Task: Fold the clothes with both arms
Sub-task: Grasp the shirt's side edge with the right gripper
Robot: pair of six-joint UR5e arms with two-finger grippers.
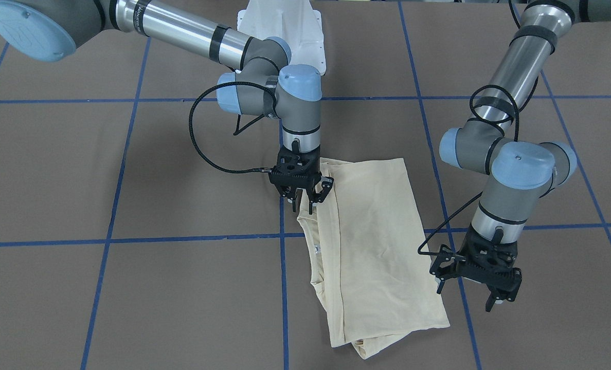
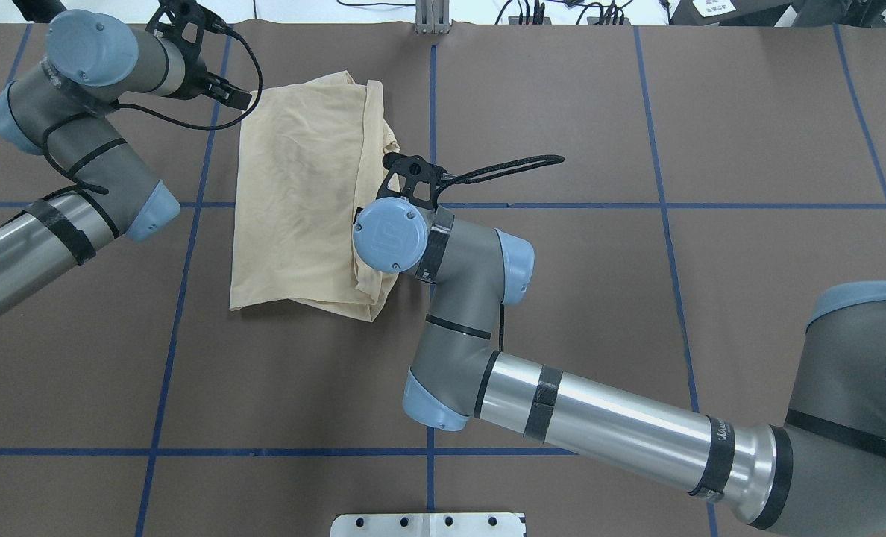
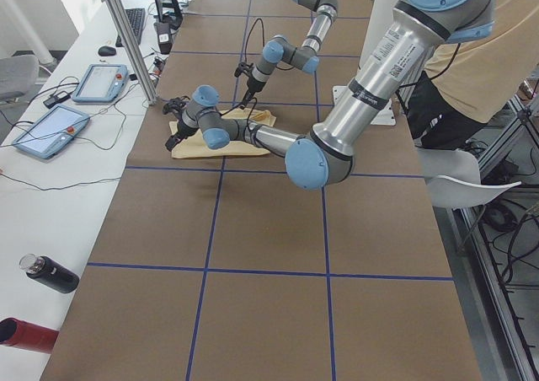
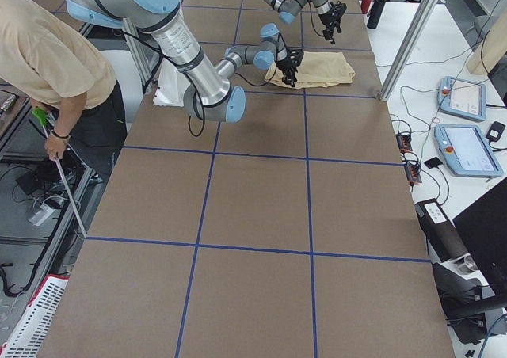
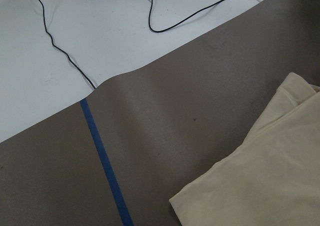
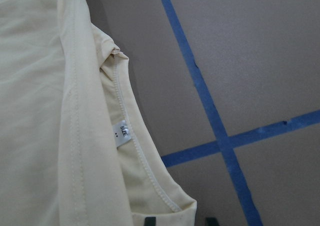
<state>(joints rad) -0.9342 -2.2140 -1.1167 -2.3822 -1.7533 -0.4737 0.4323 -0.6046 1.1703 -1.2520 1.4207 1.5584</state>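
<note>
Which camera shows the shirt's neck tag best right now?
Right wrist-mounted: the neck tag is close and sharp inside the collar. Front-facing shows it as a white speck; overhead and side views don't resolve it; left wrist misses it.

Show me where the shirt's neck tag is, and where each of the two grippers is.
neck tag (image 6: pixel 121 134), right wrist view, centre of the white label.
right gripper (image 1: pixel 305 203), front-facing view, between its fingertips.
left gripper (image 1: pixel 465 297), front-facing view, between its fingertips.
</note>
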